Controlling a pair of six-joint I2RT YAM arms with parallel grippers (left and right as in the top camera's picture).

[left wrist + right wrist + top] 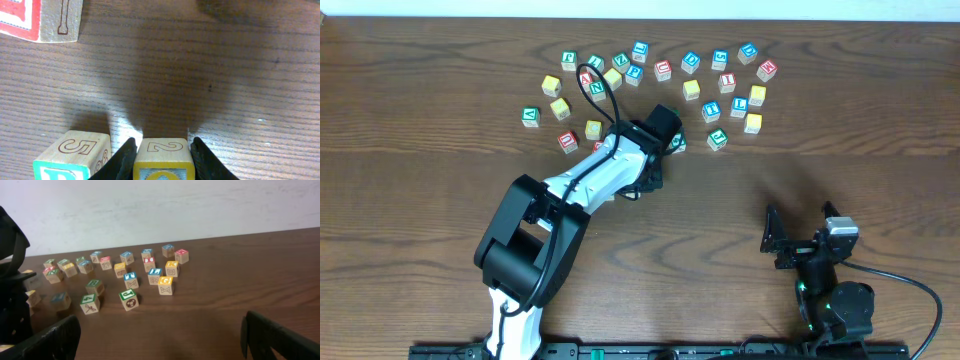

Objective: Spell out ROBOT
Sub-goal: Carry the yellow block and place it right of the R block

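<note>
My left gripper (162, 162) is shut on a yellow-faced wooden block (163, 159) with a 2 on its side; its jaws press both sides. A green-faced block (75, 155) with a 5 stands a small gap to its left on the table. In the overhead view the left gripper (665, 140) is at the near edge of the scattered letter blocks (691, 90). My right gripper (798, 232) is open and empty, high over bare table at the front right.
A red-bordered block (40, 19) lies at the far left in the left wrist view. Several coloured blocks (131, 299) are spread across the far half of the wooden table (840, 150). The left arm (580, 190) stretches diagonally over the table's middle.
</note>
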